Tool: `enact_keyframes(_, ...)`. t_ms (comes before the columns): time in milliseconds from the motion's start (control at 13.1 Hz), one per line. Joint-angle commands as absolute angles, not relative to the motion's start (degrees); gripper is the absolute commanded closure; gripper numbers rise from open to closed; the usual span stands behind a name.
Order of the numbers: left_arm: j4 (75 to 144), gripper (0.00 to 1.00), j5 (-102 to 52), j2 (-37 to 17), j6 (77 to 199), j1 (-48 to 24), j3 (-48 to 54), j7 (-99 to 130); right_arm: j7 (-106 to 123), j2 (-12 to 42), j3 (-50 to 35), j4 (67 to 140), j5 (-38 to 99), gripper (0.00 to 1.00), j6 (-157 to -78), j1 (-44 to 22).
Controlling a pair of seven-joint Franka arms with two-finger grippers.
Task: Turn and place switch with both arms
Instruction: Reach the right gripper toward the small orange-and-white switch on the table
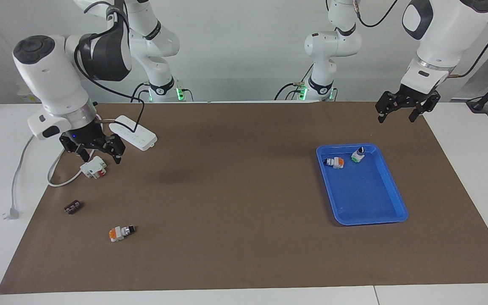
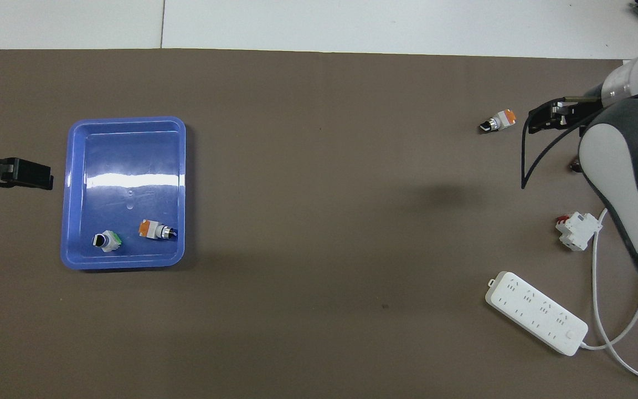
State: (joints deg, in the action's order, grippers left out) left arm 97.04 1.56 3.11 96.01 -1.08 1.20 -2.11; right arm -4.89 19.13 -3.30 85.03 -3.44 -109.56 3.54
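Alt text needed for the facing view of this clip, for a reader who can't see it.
The right gripper, open, hangs near the orange-ended switch lying loose on the brown mat. The left gripper, open, waits above the mat near the blue tray, which holds two more switches.

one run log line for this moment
right claw: open, near orange-ended switch | switch: on mat, untouched | left claw: open, waiting near blue tray

Right gripper (image 1: 99,155) raised, pointing down, jaws apart, left gripper (image 1: 397,115) waiting aloft, jaws spread
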Motion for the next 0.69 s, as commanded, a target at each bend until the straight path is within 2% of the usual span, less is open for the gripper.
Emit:
enact_keyframes(0, 98.96, 0.0, 0.97, 4.83, 96.59, -0.79, 1.14, -2.46, -7.44, 26.79, -3.78, 78.05, -6.75, 0.1, -111.78, 3.87)
enact_keyframes(383, 98.96, 0.0, 0.97, 4.83, 96.59, -0.79, 1.14, -2.46, -24.46, 35.67, -3.69, 76.99, -8.97, 0.11, -122.42, 4.74)
enact_keyframes(613, 98.96, 0.0, 0.97, 4.83, 96.59, -0.79, 1.14, -2.46, -31.01, 38.22, -3.69, 76.99, -8.7, 0.11, -123.13, 5.88)
